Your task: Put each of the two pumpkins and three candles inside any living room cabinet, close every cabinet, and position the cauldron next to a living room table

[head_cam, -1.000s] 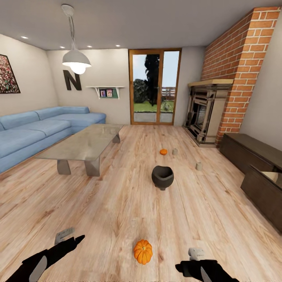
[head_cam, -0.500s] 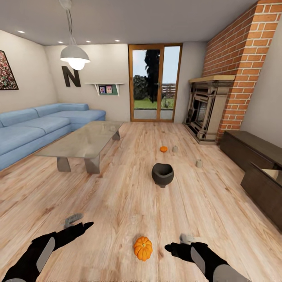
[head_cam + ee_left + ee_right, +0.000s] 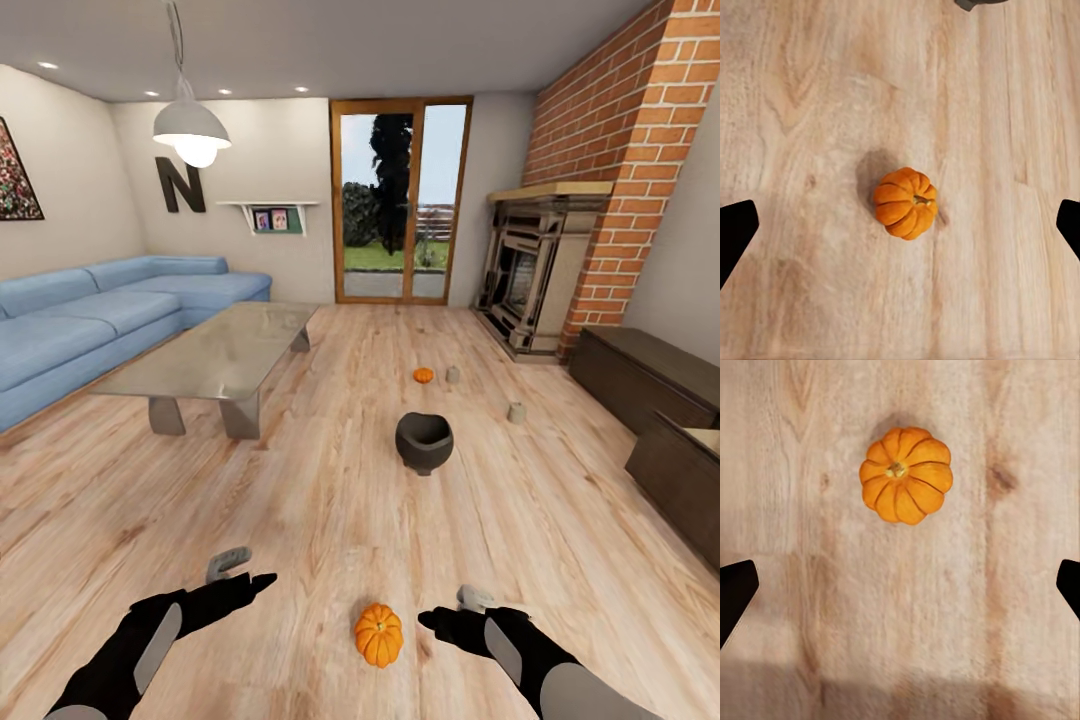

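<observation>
A small orange pumpkin (image 3: 379, 634) lies on the wood floor just ahead, between my two grippers; it is also in the left wrist view (image 3: 906, 202) and the right wrist view (image 3: 906, 475). My left gripper (image 3: 245, 572) (image 3: 900, 225) hangs open to its left. My right gripper (image 3: 455, 608) (image 3: 900, 589) hangs open to its right, and neither touches it. Farther off stands the black cauldron (image 3: 424, 441). Behind it are a second pumpkin (image 3: 423, 375) and two candles (image 3: 453, 374) (image 3: 516, 412). The glass table (image 3: 215, 360) is at left. The dark cabinet (image 3: 650, 385) runs along the right wall with one drawer (image 3: 690, 470) pulled out.
A blue sofa (image 3: 90, 320) stands behind the table at left. A brick fireplace (image 3: 540, 280) and a glass door (image 3: 400, 200) are at the far end. A pendant lamp (image 3: 190, 125) hangs over the table. Bare wood floor spreads around the near pumpkin.
Both arms have reached forward on either side of the near pumpkin. The head view has shifted slightly.
</observation>
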`<state>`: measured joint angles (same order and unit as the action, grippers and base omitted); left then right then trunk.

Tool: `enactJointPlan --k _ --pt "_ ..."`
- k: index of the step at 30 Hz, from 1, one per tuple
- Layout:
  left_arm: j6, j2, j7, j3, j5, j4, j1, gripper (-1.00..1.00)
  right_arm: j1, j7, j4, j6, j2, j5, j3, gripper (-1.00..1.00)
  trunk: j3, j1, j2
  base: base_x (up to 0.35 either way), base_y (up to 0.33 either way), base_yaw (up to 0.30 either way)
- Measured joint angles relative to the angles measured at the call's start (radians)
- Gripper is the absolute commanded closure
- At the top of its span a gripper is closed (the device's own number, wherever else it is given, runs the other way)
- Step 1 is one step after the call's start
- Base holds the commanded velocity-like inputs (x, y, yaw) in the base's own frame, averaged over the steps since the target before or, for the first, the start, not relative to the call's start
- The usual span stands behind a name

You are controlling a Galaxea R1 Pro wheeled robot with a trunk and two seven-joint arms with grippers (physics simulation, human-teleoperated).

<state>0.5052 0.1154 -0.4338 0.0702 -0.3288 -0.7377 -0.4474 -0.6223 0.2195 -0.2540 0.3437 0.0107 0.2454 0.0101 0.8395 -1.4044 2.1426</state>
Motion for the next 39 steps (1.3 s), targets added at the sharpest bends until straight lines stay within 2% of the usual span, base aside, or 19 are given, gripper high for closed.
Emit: enactJointPlan --k 2,10,18,27,35,39 --pt "-0.002 -0.003 0.001 -0.014 0.000 0.004 0.000 -1.00 0.000 0.000 0.004 0.000 0.001 0.000 0.000 -1.00 0.003 0.000 0.000 0.159 0.300 0.000" --pt "-0.001 -0.005 -0.007 -0.019 -0.002 -0.002 0.000 -1.00 0.000 0.000 0.006 0.000 0.006 0.001 0.001 -1.00 0.016 0.000 0.000 0.144 0.257 0.000" --pt "-0.001 -0.006 -0.011 -0.021 -0.003 -0.004 0.000 -1.00 0.000 0.000 0.006 0.000 0.005 0.004 0.003 -1.00 0.029 0.000 0.000 0.023 0.034 0.000" --pt "0.002 -0.005 -0.026 -0.040 -0.005 -0.021 0.000 -1.00 0.000 -0.001 0.005 0.000 0.004 0.007 0.004 -1.00 0.044 0.000 0.000 0.001 0.002 0.000" --pt "0.004 -0.007 -0.047 -0.044 -0.006 -0.042 0.000 -1.00 -0.001 0.002 0.000 0.000 0.003 0.007 0.004 -1.00 0.082 -0.031 0.056 0.000 0.000 0.000" --pt "0.053 -0.044 -0.044 -0.046 -0.006 -0.064 -0.002 -1.00 -0.002 0.007 -0.002 0.000 0.003 0.006 0.004 -1.00 0.101 -0.046 0.084 0.000 0.000 0.000"
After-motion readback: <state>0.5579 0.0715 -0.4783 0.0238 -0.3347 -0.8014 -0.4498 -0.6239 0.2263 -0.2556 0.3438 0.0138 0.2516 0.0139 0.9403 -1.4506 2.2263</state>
